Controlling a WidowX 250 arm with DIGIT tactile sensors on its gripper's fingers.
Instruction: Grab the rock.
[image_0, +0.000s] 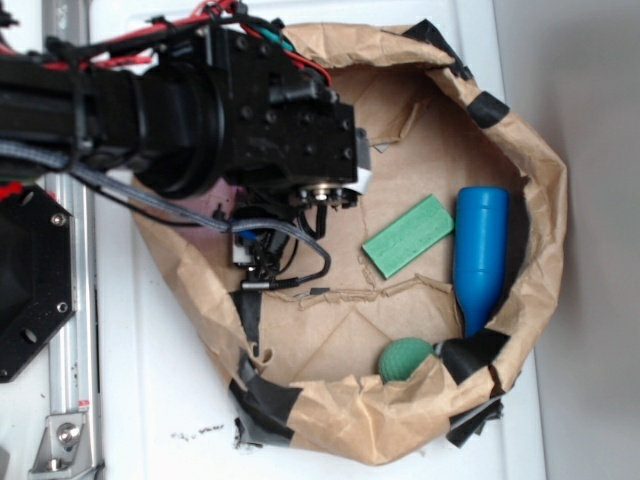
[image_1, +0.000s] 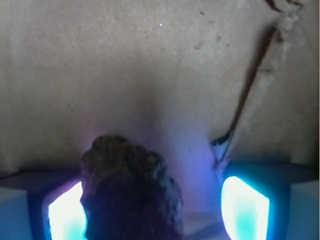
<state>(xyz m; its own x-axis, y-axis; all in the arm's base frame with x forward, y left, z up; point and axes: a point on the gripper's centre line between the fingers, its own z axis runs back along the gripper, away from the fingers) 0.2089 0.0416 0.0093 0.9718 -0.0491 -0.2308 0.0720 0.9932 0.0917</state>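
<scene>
In the wrist view the rock (image_1: 131, 185), a dark lumpy brown-grey stone, lies on the brown paper between my gripper's (image_1: 155, 210) two glowing pads. It sits against the left pad (image_1: 65, 212), and a clear gap separates it from the right pad (image_1: 245, 207). The gripper is open around it. In the exterior view the black arm reaches in from the left and the gripper (image_0: 265, 255) points down at the left side of the paper floor. The rock is hidden under it there.
A crumpled brown paper wall (image_0: 545, 190) patched with black tape rings the area. Inside lie a green block (image_0: 408, 236), a blue bottle-shaped object (image_0: 480, 255) at the right and a round green ball (image_0: 405, 358) at the front rim. A tear in the paper (image_1: 250, 85) runs near the right pad.
</scene>
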